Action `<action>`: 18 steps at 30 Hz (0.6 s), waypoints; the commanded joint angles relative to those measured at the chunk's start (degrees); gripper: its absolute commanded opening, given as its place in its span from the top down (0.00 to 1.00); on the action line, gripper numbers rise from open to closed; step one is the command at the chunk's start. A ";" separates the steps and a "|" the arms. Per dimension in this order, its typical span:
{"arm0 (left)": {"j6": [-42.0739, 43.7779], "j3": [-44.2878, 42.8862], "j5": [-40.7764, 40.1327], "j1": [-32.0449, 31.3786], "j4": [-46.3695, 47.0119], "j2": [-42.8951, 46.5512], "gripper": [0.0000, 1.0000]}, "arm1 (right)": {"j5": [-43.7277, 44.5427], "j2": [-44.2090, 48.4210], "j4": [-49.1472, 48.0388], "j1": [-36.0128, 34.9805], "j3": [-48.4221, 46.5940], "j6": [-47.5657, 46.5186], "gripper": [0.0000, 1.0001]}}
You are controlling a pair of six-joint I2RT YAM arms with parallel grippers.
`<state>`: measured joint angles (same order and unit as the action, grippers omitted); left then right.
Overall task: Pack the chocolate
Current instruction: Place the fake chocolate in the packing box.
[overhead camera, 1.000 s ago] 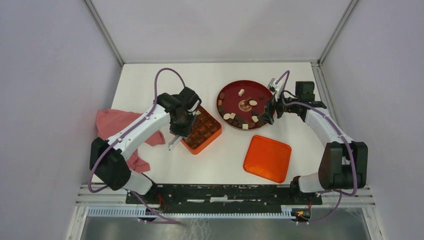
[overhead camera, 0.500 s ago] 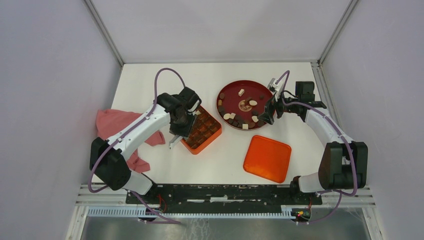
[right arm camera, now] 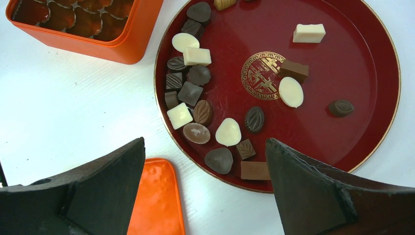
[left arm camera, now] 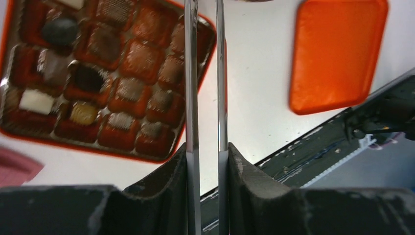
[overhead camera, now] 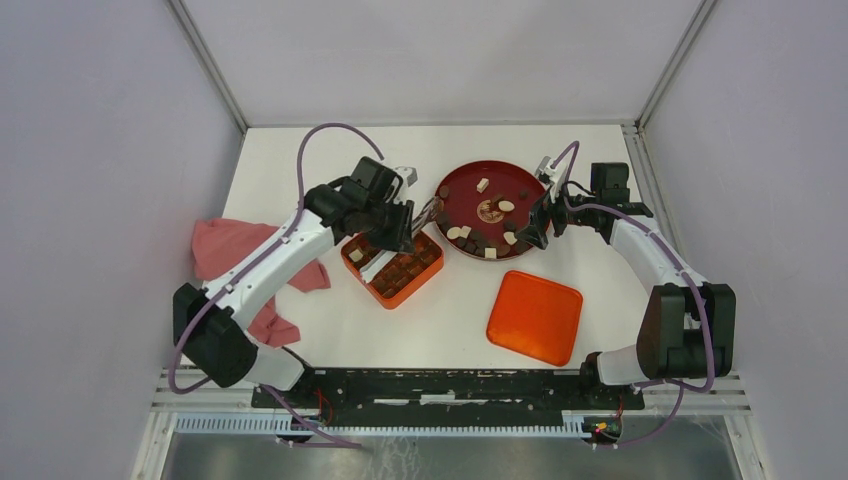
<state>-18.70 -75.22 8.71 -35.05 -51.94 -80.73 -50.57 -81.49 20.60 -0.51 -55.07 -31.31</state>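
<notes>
Chocolates (right arm camera: 228, 131), one plate (right arm camera: 342, 58), one box (right arm camera: 98, 46), one lid (overhead camera: 535, 316)

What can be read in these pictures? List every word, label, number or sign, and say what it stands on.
No readable word or number in any view.
Plate: a round gold emblem at its centre, an ornamental pattern that cannot be read as text.
Box, lid, tweezers: no marking visible.
Chocolates: moulded ridges only, no letters.
</notes>
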 commanded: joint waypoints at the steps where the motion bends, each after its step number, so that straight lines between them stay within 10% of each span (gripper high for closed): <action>1: -2.36 -4.15 9.35 0.16 13.63 -6.09 0.68 | -0.27 1.30 -1.54 0.16 -0.91 0.26 0.02; 18: 6.63 -34.03 4.47 -0.06 9.64 -37.92 0.66 | -0.06 1.52 -1.25 0.16 -1.11 -0.41 0.02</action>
<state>-15.49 -103.44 14.61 -35.05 -42.41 -116.16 -50.33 -81.19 20.60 -0.51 -55.07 -31.35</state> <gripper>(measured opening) 0.335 0.979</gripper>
